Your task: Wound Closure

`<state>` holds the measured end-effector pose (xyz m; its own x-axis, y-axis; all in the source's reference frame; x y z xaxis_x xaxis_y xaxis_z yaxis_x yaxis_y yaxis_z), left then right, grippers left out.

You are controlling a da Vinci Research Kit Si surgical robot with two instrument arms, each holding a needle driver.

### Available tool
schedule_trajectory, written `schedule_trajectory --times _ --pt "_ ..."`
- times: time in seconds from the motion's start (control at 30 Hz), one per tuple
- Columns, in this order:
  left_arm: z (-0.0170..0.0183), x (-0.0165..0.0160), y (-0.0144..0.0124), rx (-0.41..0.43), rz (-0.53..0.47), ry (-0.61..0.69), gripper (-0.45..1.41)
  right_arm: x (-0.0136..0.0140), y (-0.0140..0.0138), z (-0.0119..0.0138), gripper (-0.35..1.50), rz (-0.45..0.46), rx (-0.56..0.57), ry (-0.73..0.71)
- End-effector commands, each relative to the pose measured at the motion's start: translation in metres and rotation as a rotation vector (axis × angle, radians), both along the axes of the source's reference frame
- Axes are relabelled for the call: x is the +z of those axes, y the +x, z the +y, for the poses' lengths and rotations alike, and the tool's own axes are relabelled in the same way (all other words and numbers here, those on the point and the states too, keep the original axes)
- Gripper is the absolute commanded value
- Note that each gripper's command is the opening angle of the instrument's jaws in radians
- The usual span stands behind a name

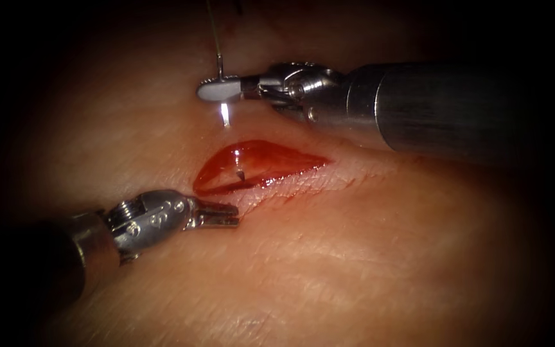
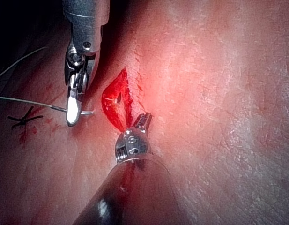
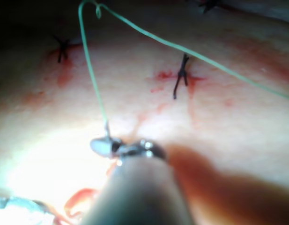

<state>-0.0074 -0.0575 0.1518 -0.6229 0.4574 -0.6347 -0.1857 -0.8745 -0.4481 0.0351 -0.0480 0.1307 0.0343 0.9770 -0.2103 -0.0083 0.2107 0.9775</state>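
Right end effector pinches needle entering tissue above cut; left end effector empty, slightly spread. Loose grip could twist the needle.

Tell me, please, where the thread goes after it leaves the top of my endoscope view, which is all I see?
Observer: In the right wrist view the green thread rises from the needle, bends over in a small loop, then runs away across the tissue.
Operator: Thanks. Here the right pincer holds that needle near its tail, its point bare in the open cut; the left pincer holds nothing. Anything else out there?
Observer: Yes: a dark knotted stitch sits in the tissue near that far run of thread.
Operator: And the left wrist view?
Observer: Another dark stitch lies beyond the right pincer from the cut.
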Motion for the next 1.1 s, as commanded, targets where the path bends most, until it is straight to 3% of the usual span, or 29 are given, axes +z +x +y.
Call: schedule_trajectory --times 0.03,0.5,0.67,0.7,0.73,0.77,1.0,1.1 --pt "0.0002 0.0008 -0.0004 0.000 0.000 -0.001 0.02 0.0003 0.0008 0.0002 -0.35 0.004 -0.005 0.012" --pt "0.0002 0.0008 -0.0004 0.000 0.000 -0.002 0.02 -0.0007 -0.0004 -0.0036 -0.35 0.011 -0.075 0.100" --pt "0.0002 0.0008 -0.0004 0.000 0.000 -0.002 0.02 -0.0005 -0.0008 -0.0027 -0.35 -0.002 -0.032 -0.096" --pt "0.0002 0.0008 -0.0004 0.000 0.000 -0.002 0.02 -0.0005 -0.0008 -0.0023 -0.30 -0.006 -0.022 -0.137" --pt "0.0002 0.0008 -0.0004 0.000 0.000 -0.002 0.02 -0.0003 -0.0009 -0.0018 -0.05 -0.014 -0.007 -0.197" --pt "0.0002 0.0008 -0.0004 0.000 0.000 -0.002 0.02 -0.0002 -0.0010 -0.0015 0.07 -0.022 0.005 -0.251" --pt "0.0001 0.0008 -0.0004 0.002 -0.001 0.000 0.02 0.0002 -0.0012 -0.0001 0.37 -0.068 0.029 -0.418" --pt "0.0001 0.0008 -0.0004 0.002 -0.001 0.000 0.02 0.0002 -0.0009 -0.0003 0.68 -0.106 0.017 -0.449"
